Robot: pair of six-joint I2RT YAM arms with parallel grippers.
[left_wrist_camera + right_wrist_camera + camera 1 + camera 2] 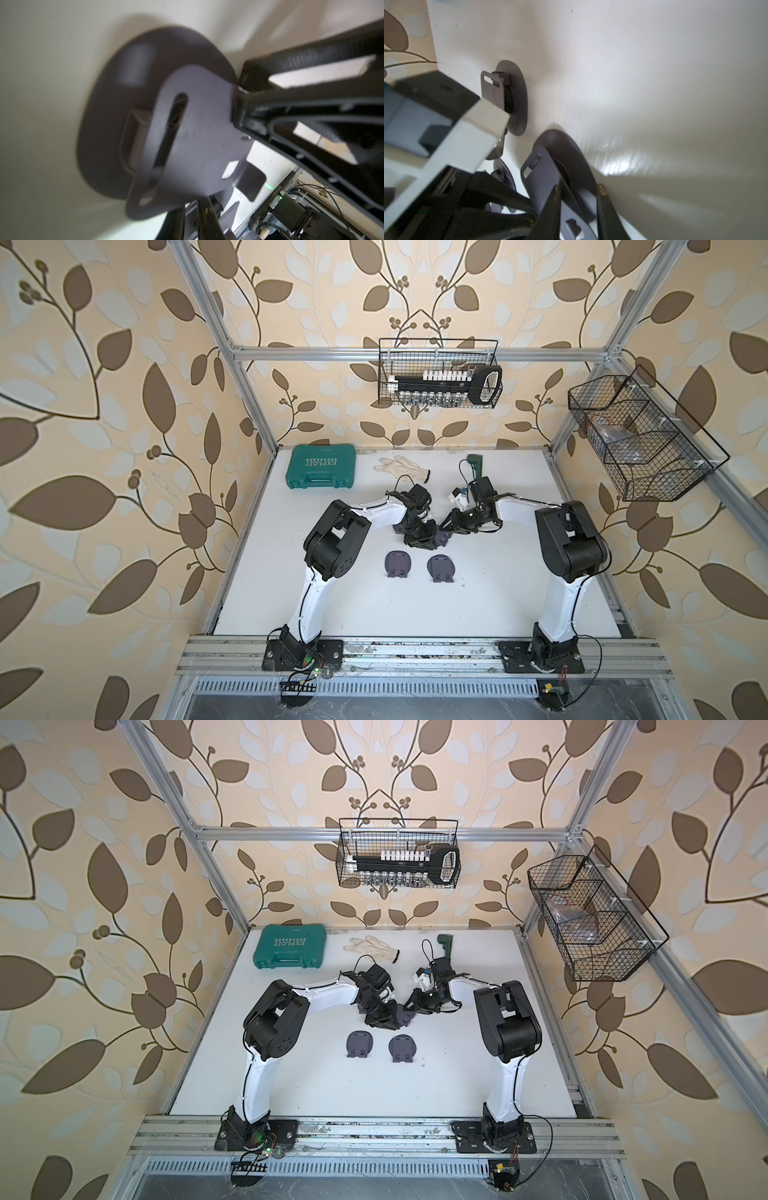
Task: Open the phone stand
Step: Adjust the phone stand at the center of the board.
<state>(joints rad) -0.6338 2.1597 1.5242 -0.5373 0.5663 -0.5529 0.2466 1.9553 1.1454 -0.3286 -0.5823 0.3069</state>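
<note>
A dark grey phone stand (pixel 443 536) (pixel 405 1017) is held up between both grippers at mid-table. In the left wrist view its slotted plate (pixel 199 128) is tilted away from the round base (pixel 112 99). My left gripper (pixel 193 222) (pixel 429 541) is shut on the plate's lower edge. My right gripper (pixel 578 207) (pixel 447 528) is shut across the same phone stand (pixel 548 174), with one finger on the plate and the other behind the base. Two more stands (pixel 398 566) (pixel 441 568) lie nearer the front.
A green tool case (pixel 322 466), a white glove (pixel 401 467) and a green tool (pixel 475 464) lie along the back of the table. A wire basket (pixel 438 373) hangs on the back rail. Another basket (pixel 640 439) hangs on the right.
</note>
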